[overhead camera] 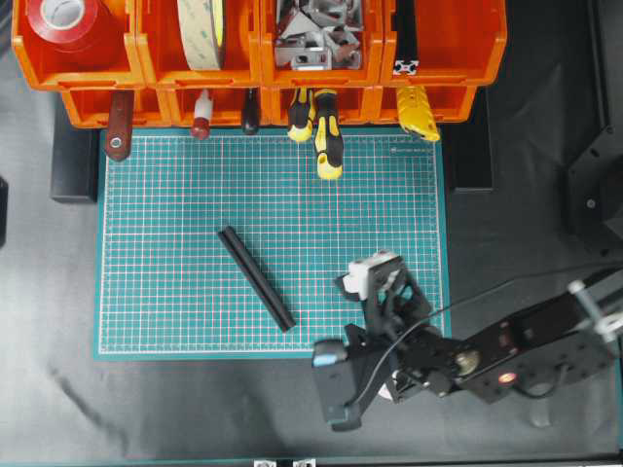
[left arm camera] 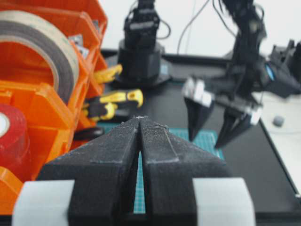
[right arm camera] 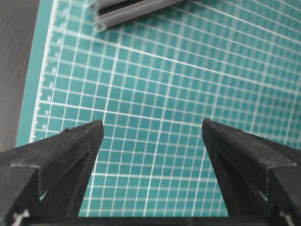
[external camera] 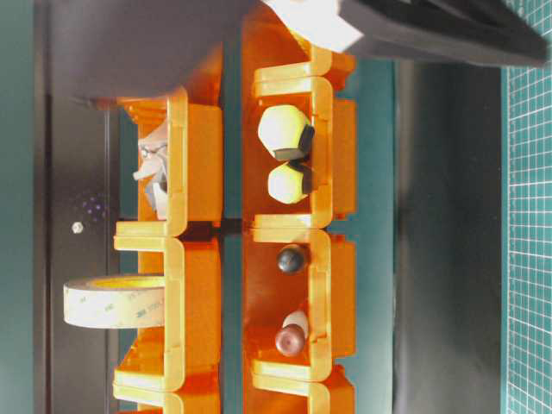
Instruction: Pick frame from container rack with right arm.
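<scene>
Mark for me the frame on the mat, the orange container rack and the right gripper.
frame (overhead camera: pixel 256 277): overhead view, middle of the black bar lying diagonally on the green mat.
container rack (overhead camera: pixel 258 76): overhead view, front lip of an upper orange bin.
right gripper (right arm camera: pixel 153 136): right wrist view, midway between its open fingertips, over the mat.

- The overhead view was evenly and brightly lit; only soft shadows were cast on the green mat (overhead camera: pixel 195 243).
- The table-level view was dim, with the orange container rack (external camera: pixel 198 172) glowing.
- In the left wrist view the right arm was blurred, against a washed-out white background.
- The right wrist view was slightly soft.
</scene>
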You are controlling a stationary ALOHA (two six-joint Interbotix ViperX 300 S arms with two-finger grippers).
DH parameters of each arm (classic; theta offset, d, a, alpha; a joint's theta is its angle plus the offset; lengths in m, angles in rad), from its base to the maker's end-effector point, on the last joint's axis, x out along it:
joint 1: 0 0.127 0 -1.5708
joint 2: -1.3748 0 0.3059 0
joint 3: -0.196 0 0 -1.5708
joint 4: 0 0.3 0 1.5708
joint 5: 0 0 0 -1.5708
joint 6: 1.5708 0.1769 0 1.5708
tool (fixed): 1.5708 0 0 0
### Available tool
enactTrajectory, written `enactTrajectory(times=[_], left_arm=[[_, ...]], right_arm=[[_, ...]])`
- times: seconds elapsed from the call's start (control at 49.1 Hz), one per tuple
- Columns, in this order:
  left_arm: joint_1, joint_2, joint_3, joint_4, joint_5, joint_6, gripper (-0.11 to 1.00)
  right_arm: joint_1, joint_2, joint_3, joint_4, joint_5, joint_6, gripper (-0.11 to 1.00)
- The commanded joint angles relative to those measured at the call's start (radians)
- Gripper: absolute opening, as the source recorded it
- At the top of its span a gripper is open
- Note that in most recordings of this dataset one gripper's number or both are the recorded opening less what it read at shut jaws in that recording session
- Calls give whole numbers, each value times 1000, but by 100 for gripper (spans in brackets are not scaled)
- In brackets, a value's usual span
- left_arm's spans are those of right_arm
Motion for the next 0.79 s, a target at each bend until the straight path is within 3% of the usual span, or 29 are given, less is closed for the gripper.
enactTrajectory(times=[0.0, 0.163, 0.489, 0.611, 0.774], left_arm=[[-2, 9, -23, 3, 9, -3, 0], [-2, 8, -25, 3, 23, -3, 0], [-2, 5, -25, 3, 49, -3, 0], [-2, 2, -26, 3, 49, -3, 0], [0, 3, -26, 3, 49, -2, 0]], right_arm=[[3, -130, 23, -6, 3, 95, 83], [2, -305, 101, -48, -21, 229, 83], [-32, -627, 291, -247, -75, 459, 82], [-54, -732, 339, -290, -81, 495, 82], [-80, -865, 388, -322, -81, 497, 82]])
